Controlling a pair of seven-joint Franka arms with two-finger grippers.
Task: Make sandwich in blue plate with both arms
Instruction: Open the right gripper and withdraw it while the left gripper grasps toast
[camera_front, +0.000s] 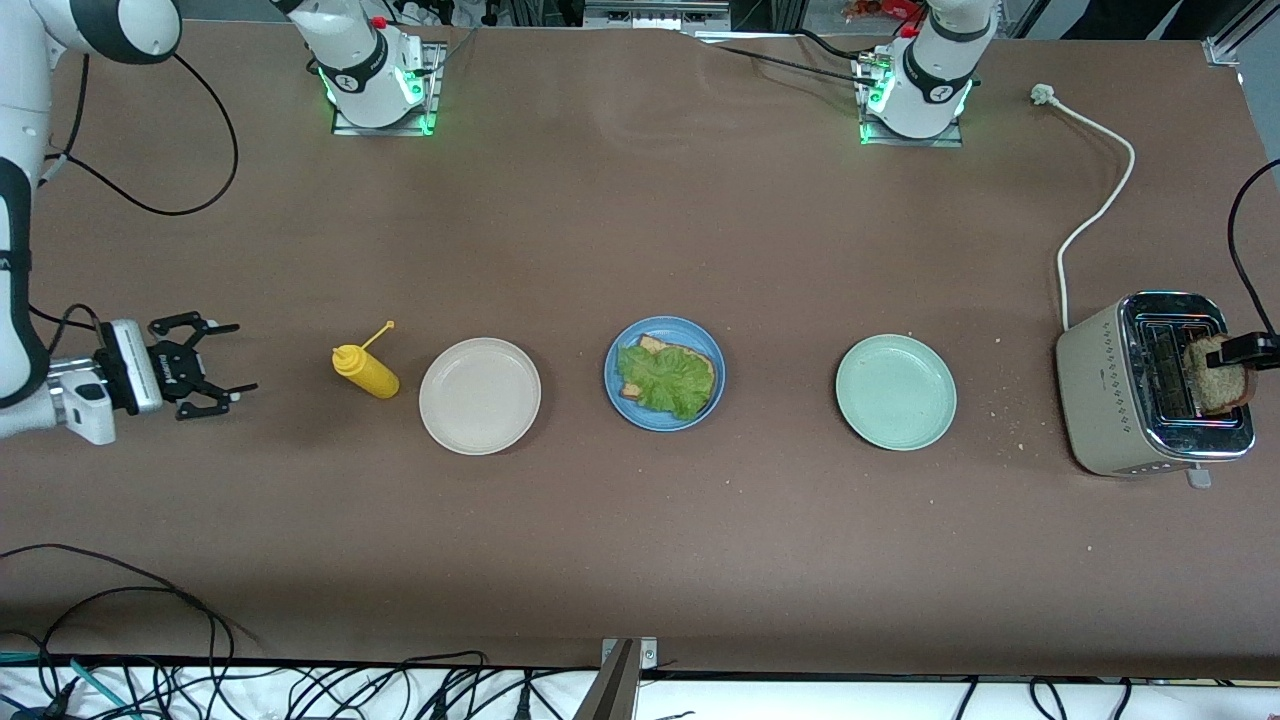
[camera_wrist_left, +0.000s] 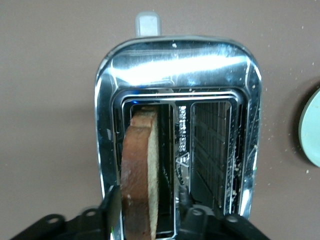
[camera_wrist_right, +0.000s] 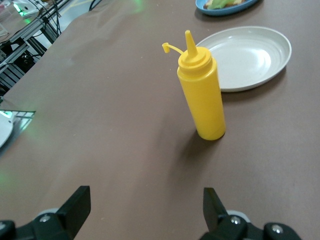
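The left gripper is closing around the bread slice in the toaster, where it could snag and crumble; the right gripper waits wide open, holding nothing.

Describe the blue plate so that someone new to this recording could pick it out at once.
Three round plates lie in a row across the brown table. The blue plate is the middle one, between the beige plate and the pale green plate. Only it holds food: a bread slice under a lettuce leaf.
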